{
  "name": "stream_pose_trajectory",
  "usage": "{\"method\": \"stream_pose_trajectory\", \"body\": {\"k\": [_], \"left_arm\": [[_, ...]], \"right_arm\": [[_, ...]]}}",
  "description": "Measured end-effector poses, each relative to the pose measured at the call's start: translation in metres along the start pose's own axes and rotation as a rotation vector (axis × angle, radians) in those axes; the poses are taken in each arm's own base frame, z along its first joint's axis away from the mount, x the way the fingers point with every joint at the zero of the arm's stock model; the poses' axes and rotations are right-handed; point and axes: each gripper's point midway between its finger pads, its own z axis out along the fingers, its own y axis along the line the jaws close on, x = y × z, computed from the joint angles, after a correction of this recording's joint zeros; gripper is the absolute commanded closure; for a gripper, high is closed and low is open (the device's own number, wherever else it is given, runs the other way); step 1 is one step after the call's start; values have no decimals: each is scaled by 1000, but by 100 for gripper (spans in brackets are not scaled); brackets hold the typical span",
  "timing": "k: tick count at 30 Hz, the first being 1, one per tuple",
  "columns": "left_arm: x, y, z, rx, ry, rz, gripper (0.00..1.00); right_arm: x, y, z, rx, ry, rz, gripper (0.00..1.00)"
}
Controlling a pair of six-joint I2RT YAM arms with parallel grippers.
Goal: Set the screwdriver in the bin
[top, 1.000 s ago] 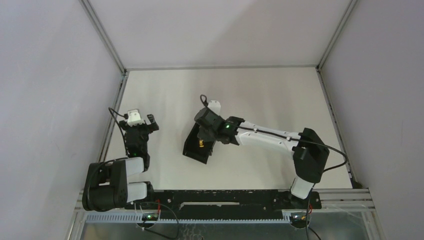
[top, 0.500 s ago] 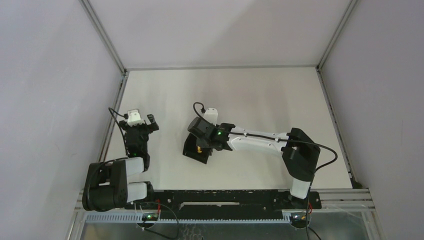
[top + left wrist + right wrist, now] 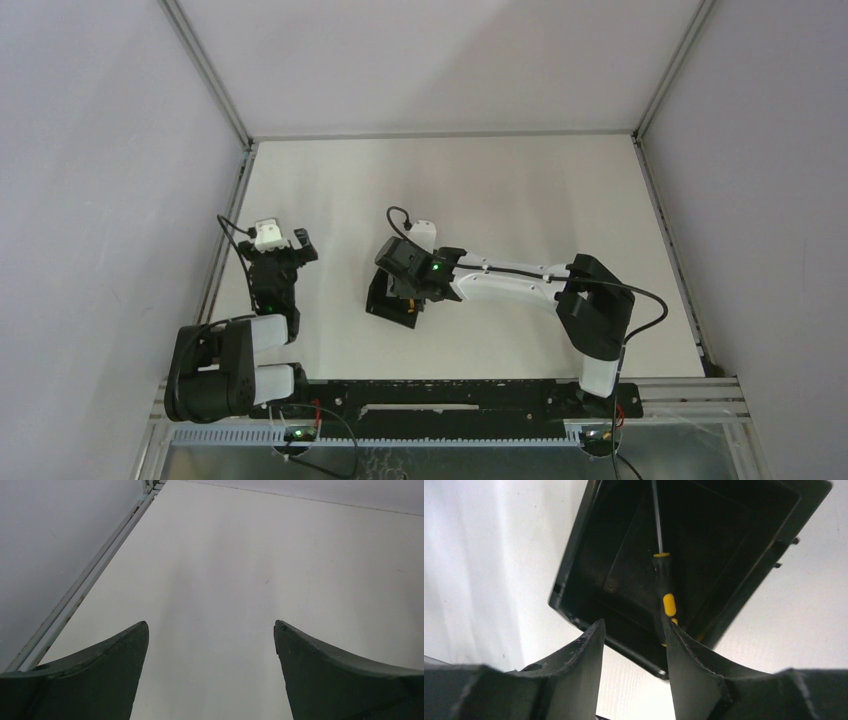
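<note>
screwdriver: we are seeing it lying inside the bin, down on its floor.
long axis: we are reading it as running straight away from the right fingers, handle near them, shaft pointing at the far wall.
right fingers: they are standing spread over the bin's near rim, pinching nothing. the handle's end is slipping out of sight behind one finger's inner edge, and we are not able to tell whether they are touching.
left fingers: they are standing spread wide over the worktop, holding nothing, well apart from the bin.
nearer arm: the right one is hanging right over the bin.
next move: we are judging that the right arm is needing a straight lift away, so that finger is not dragging the handle out.
</note>
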Motion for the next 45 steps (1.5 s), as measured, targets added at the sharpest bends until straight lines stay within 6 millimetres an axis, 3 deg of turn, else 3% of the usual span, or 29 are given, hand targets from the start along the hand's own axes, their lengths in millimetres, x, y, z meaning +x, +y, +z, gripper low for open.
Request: {"method": "stream_pose_trajectory", "body": {"k": [4,11,14,19,22,24,26,29,33,36,40,45], "left_arm": [[0,0,0,0,0,0,0],[0,0,0,0,0,0,0],[0,0,0,0,0,0,0],[0,0,0,0,0,0,0],[0,0,0,0,0,0,0],[0,0,0,0,0,0,0],[0,0,0,0,0,0,0],[0,0,0,0,0,0,0],[0,0,0,0,0,0,0],[0,0,0,0,0,0,0],[0,0,0,0,0,0,0],[0,0,0,0,0,0,0]], "right_arm": [[0,0,0,-2,3,5,34],[-1,3,0,-16,-3,-10,31],[-6,4,-1,-24,-18,-28,25],[-29,-1,-13,-24,-72,-51,9],[-57,-17,-22,-11,-106,-59,1],[-83,-38,-25,17,-136,-58,0],[-112,-74,-27,80,-175,-49,0],[-144,-145,-36,212,-221,-23,0],[-165,-244,-63,363,-277,43,0],[-169,-300,-85,422,-333,109,0],[-165,-340,-97,441,-381,150,0],[-145,-365,-83,452,-356,146,0]]}}
